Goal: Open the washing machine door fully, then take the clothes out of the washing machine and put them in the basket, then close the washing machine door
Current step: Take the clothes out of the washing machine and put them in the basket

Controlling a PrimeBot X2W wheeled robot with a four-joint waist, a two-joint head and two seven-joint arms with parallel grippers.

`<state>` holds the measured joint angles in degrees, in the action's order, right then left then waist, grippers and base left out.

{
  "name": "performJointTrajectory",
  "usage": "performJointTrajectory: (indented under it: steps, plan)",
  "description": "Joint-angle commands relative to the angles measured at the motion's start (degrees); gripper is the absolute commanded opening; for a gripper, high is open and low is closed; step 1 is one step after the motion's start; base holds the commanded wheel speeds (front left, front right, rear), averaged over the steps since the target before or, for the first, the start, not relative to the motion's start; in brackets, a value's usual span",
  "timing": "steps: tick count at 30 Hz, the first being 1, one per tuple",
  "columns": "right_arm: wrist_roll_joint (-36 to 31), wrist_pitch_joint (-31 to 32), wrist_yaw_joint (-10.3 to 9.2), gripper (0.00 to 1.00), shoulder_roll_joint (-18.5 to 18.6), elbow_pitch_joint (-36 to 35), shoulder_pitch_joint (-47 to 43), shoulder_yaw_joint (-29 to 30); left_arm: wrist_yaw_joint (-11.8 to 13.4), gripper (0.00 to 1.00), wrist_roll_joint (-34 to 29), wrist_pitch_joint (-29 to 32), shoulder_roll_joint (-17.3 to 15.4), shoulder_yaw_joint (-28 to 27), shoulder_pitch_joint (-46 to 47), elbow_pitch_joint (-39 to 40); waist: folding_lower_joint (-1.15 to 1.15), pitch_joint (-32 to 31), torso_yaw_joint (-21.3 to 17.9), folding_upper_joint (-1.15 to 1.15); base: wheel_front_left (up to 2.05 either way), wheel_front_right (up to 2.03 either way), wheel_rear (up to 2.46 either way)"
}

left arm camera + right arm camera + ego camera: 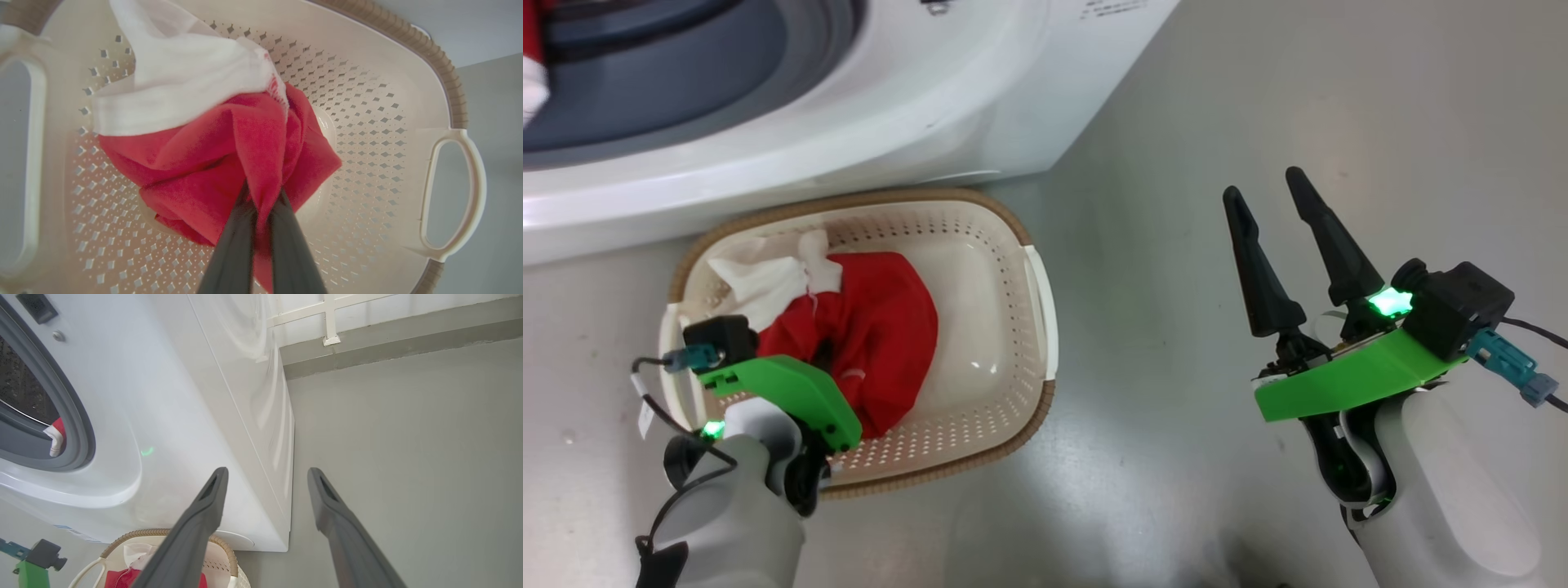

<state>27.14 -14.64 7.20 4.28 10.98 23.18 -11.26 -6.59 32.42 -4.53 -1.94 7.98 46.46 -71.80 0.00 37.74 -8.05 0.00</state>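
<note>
**Drop-off: clothes into basket**
Left end effector (261,196) pinches the clothes (196,163) w/ basket (367,61) wall all round its tips. Spread jaws fully, then lift straight out so fabric won't snag. Right end effector (1263,184) is spread & empty; more red cloth (57,435) lies in washing machine (163,396), ahead-left of it.

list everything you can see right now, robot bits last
washing machine: one, white with a grey-blue ring at its opening, top left of the head view, behind the basket
basket: one, cream with brown woven rim, on the floor in front of the machine
red clothes: one bundle, red with white trim, inside the basket
garment in drum: one piece, red and white, at the edge of the drum opening
floor: one, grey, around machine and basket
left tool: one, dark fingers, shut on the red clothes over the basket
right tool: one, dark fingers, open and holding nothing, right of the basket
</note>
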Motion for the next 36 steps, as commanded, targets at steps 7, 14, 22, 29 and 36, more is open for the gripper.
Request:
performJointTrajectory:
  steps: [7,14,22,29,36]
  plan:
    - [-0.2,-0.36,0.29,1.0,-0.66,-0.97,-0.12,-1.3,-0.61,0.2,-0.26,0.27,-1.52,0.8,-0.56,-1.14,0.0,0.45,-1.0,0.0,0.0,0.0,0.0]
    - [-0.15,-0.36,0.29,1.0,-0.48,-0.28,-0.55,-1.4,-0.8,1.0,-0.9,-4.75,-1.27,2.93,-1.33,-1.36,0.0,-2.88,-0.07,0.0,0.0,0.0,0.0]
    - [-0.01,-0.36,0.29,1.0,0.2,0.19,-2.11,-0.71,-0.88,1.0,-0.76,-9.77,-1.31,3.84,-3.31,0.37,0.0,-8.7,1.99,0.0,0.0,0.0,0.0]
    - [-0.27,-0.36,0.29,1.0,0.92,0.18,-4.5,0.65,-0.89,1.0,0.9,-10.43,-1.86,3.23,-7.31,7.5,0.0,-14.27,4.27,0.0,0.0,0.0,0.0]
    - [0.47,-0.36,0.29,1.0,1.84,0.5,-6.65,0.82,-0.63,1.0,-1.75,-10.45,-3.24,1.25,-13.09,18.66,0.0,-19.13,6.1,0.0,0.0,0.0,0.0]
